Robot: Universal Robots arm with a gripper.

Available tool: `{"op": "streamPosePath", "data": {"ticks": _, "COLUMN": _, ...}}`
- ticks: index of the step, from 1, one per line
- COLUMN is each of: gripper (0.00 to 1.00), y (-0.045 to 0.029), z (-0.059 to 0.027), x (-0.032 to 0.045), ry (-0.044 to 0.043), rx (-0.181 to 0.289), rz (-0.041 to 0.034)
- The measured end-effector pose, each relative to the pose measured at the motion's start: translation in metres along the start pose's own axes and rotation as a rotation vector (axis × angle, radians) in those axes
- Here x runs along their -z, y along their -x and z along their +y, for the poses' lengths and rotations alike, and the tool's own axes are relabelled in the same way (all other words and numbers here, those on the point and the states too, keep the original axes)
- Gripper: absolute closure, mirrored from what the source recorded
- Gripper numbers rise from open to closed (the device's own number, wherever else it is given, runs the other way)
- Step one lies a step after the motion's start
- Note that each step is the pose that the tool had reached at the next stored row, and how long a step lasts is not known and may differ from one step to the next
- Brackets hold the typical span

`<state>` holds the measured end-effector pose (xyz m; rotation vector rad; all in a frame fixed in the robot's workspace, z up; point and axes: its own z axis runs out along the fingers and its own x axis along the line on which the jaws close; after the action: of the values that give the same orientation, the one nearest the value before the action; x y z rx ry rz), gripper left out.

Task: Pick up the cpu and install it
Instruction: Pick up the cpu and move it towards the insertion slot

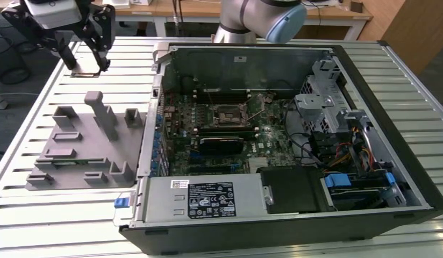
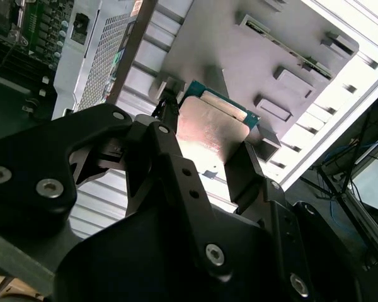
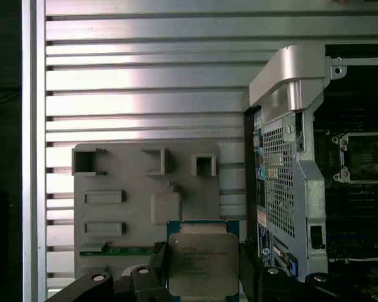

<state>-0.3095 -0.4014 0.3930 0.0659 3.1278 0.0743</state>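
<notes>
— Where are we seeing the cpu [image 3: 203, 255] right now?

— We are seeing it between the two black fingers of the end effector [image 3: 203, 280]. In the first wrist view its silver metal lid is facing the camera, with a thin green edge showing along one side.

— How is the end effector holding it?

— The fingers are closing on two opposite edges of the chip, open only as wide as the chip itself. In the second wrist view the end effector [image 2: 205, 145] is gripping the cpu [image 2: 208, 126] the same way, and the shiny top is catching the light.

— And where is that in the exterior view?

— The end effector [image 1: 85, 67] is hanging in the upper left of the frame, with the cpu [image 1: 81, 72] lying flat between its tips. It is hovering over the slatted metal desk [image 1: 56, 215], clear of the grey plastic tray [image 1: 71, 156].

— What are we seeing beside it?

— The open computer case [image 1: 279, 231] is lying on its side, filling the middle and the exterior view's right. The black socket [image 1: 229, 115] is sitting on the green motherboard [image 1: 207, 161] in the middle of the frame, well apart from the cpu. In the first wrist view we are also noticing a green memory stick [image 3: 113, 250] resting in the tray [image 3: 126, 179].
</notes>
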Motion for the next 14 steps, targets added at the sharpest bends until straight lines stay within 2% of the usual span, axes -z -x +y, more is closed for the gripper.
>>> {"op": "streamPosePath", "data": {"ticks": 14, "gripper": 0.46, "y": 0.0146, "z": 0.0006, "x": -0.0002, "ry": -0.0001, "rx": 0.000, "rz": 0.0001}}
